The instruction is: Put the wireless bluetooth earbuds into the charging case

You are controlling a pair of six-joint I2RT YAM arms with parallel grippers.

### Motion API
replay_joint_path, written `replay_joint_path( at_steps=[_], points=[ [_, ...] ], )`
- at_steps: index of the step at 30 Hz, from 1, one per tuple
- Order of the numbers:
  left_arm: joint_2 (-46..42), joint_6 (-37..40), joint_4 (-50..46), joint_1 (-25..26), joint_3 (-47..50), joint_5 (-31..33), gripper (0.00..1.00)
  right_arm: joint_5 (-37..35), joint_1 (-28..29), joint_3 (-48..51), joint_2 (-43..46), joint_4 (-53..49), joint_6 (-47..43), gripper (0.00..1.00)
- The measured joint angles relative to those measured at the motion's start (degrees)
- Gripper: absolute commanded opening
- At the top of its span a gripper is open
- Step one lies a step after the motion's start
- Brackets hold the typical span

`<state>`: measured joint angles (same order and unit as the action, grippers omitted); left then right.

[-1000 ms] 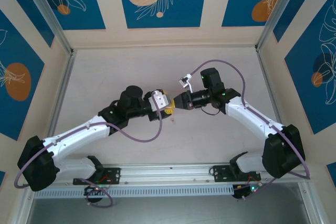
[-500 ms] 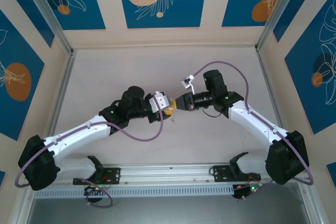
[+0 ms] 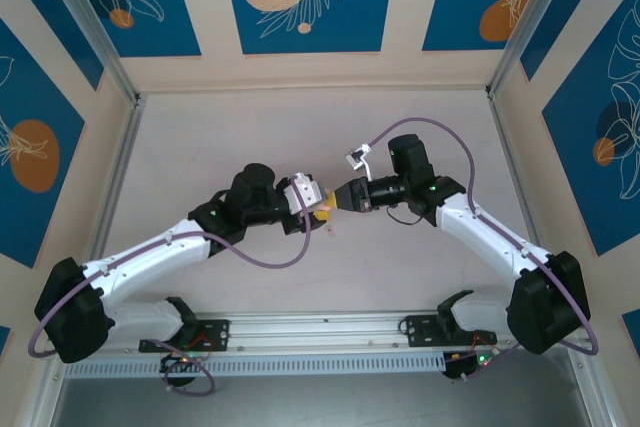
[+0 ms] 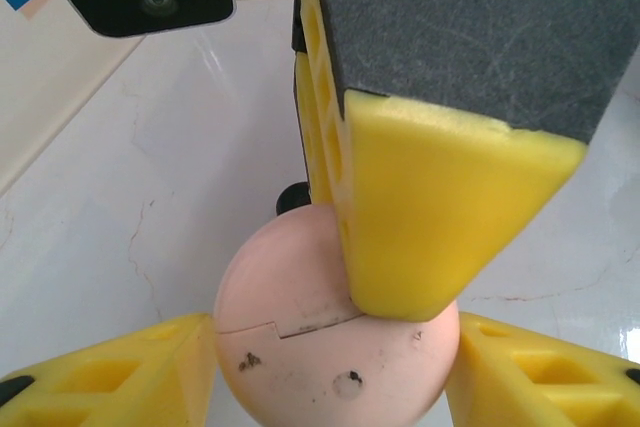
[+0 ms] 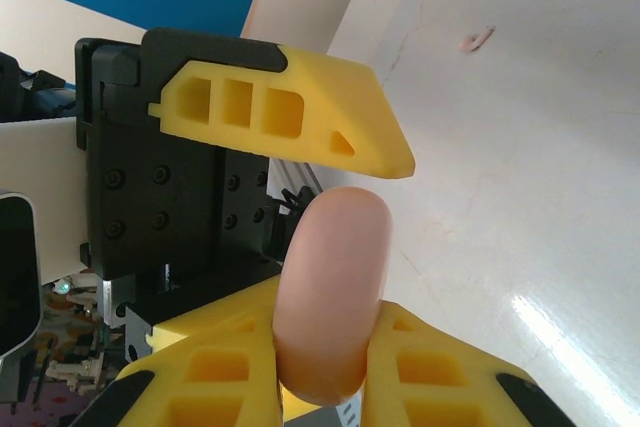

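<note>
Right gripper: clenched on the charging case, pinching its two flat faces. From the right wrist the case shows edge-on, a thin pink lozenge between the yellow fingers.
Charging case: round and pink, held between both arms above the counter. The seam across its face looks closed, so I judge the lid is not yet opened.
Earbuds: a small black nub just behind the case's upper rim may be one of them; too little of it shows to say.
Left gripper: its fingers bracket the case's rim on opposite sides and seem to touch it in the left wrist view. The right wrist view hints at a sliver of space under the upper finger, so I cannot tell whether it truly grips.
Risk, slip: the case is smooth and domed. If one gripper lets go while the other's hold is light, the case could squirt out and drop to the counter.
Risk, blocked lid: the right gripper's finger lies across the seam, so prying there would fight its own clamp.
Risk, twist: two arms hold one small rigid thing, and any mismatch in their motion could wrench it or skew it.
Risk, earbuds: these are tiny pieces, and fingers this broad could easily flick them away.
</note>
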<state>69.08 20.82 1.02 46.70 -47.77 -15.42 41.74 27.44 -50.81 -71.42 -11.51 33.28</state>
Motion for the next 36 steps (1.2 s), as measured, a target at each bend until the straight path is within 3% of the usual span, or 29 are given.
replay_joint_path(
  at_steps=[6,13,15,17,20,26,32,36],
  points=[
    [0.07,-0.44,0.00,0.00,-0.70,-0.90,0.58,-0.02,0.20,0.48,0.00,0.39,0.02,0.16],
    [0.55,-1.05,-0.68,-0.02,-1.09,-1.51,0.45,-0.63,0.20,0.63,0.02,0.57,0.02,0.16],
    [0.66,-1.03,-1.57,-0.02,-1.51,-1.51,0.43,-0.87,0.20,0.74,0.02,0.48,0.00,0.21],
    [0.83,-0.96,-2.23,-0.02,-1.90,-1.90,0.41,-1.18,0.24,0.79,0.37,0.17,-0.22,0.35],
    [0.83,-0.83,-3.45,-0.50,-2.45,-4.11,0.41,-3.41,0.31,1.03,2.19,-1.31,-2.64,0.46],
    [0.81,-0.74,-8.63,-4.04,-3.04,-12.76,0.40,-8.70,-0.39,2.82,10.99,-2.12,-12.81,0.50],
    [0.81,2.27,-14.34,-6.97,-4.79,-22.58,0.40,-10.54,-1.44,6.73,17.86,1.60,-25.79,0.70],
    [1.01,4.92,-18.27,-8.24,-6.36,-27.21,0.40,-10.27,-2.10,9.64,19.19,4.50,-34.97,0.73]
  ],
)
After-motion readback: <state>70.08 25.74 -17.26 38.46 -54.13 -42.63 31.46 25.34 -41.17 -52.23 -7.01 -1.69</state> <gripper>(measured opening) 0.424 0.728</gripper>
